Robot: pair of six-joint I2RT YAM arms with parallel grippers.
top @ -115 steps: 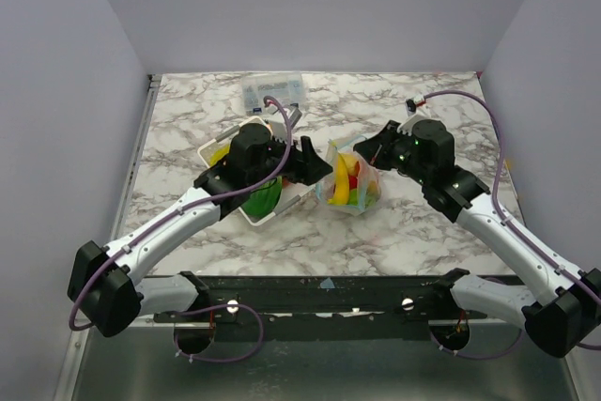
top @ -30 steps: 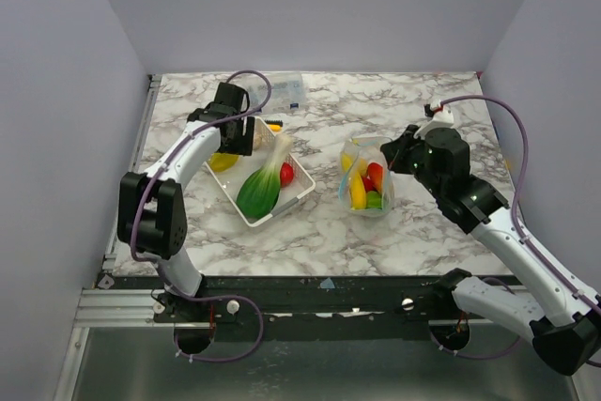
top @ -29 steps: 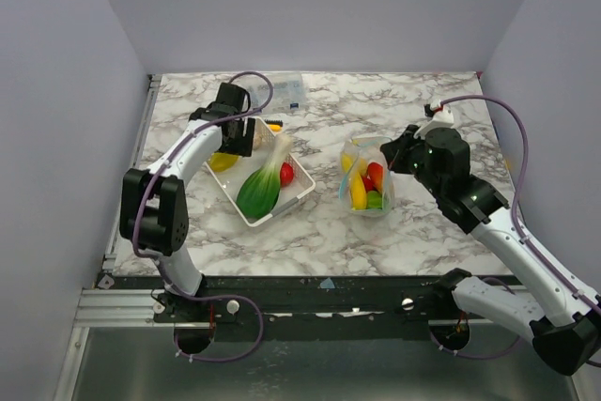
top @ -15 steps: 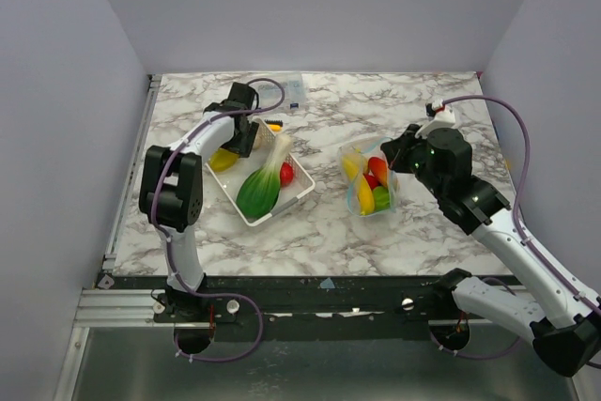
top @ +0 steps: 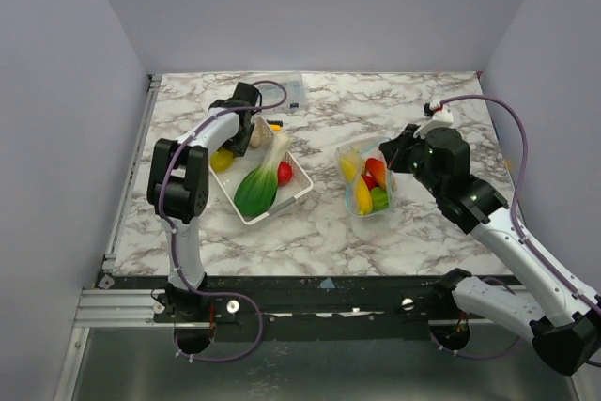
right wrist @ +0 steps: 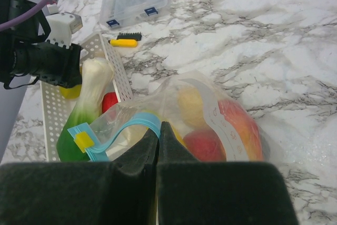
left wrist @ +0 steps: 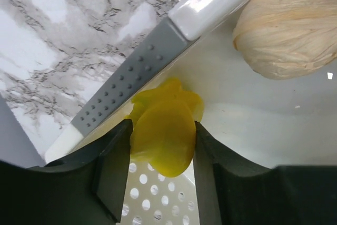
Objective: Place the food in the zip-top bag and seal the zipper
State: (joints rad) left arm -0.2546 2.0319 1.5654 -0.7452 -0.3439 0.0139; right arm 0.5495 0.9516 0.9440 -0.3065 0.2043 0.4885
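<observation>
My left gripper is at the far left corner of the white tray and is shut on a yellow food piece, which sits between both fingers. My right gripper is shut on the blue zipper of the zip-top bag and holds the bag's mouth up. The bag holds a yellow banana and red, green and pale yellow pieces. A green vegetable, a red piece and a beige bulb lie in the tray.
A rigid clear box with blue labels stands at the back, with a small yellow and black brush in front of it. A white and grey handle lies just beside the held yellow piece. A yellow slider tab sits on the zipper's end.
My left arm left the bag, swung to the tray's far left corner and folded in closer. The right gripper kept hold of the bag's mouth, and the bag shifted slightly.
</observation>
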